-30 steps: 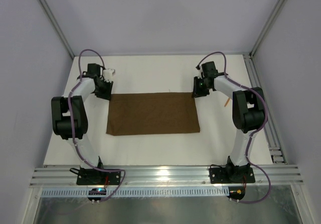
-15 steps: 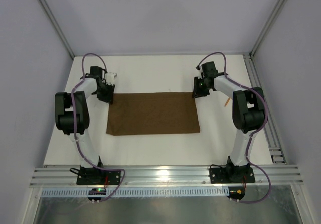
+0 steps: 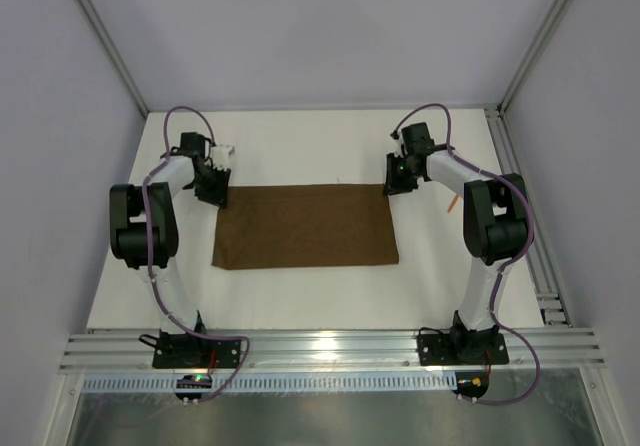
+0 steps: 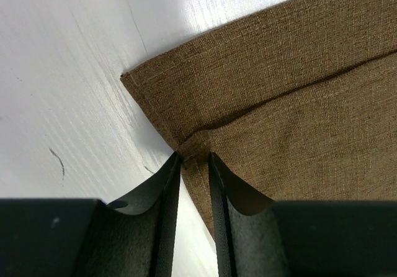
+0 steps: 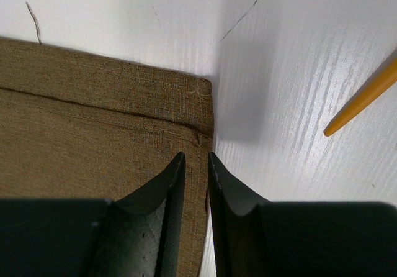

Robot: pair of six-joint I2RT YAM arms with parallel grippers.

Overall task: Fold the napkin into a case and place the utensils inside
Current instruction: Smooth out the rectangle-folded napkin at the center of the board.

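The dark brown napkin (image 3: 305, 226) lies flat on the white table as a layered rectangle. My left gripper (image 3: 213, 194) is at its far left corner. In the left wrist view the gripper (image 4: 195, 159) is slightly open at the puckered cloth edge (image 4: 267, 97). My right gripper (image 3: 392, 186) is at the far right corner. In the right wrist view the gripper (image 5: 196, 158) is slightly open at the napkin's edge (image 5: 93, 122). One orange utensil (image 3: 454, 204) lies right of the right arm; its pointed end shows in the right wrist view (image 5: 366, 97). The other utensil is hidden.
The white table (image 3: 300, 296) is walled by grey panels with aluminium posts at the back corners. A metal rail (image 3: 545, 266) runs along the right edge and another along the front, where both arm bases stand.
The left arm's elbow has swung slightly right and its gripper has settled onto the napkin's far left corner. The right arm and the napkin have not moved.
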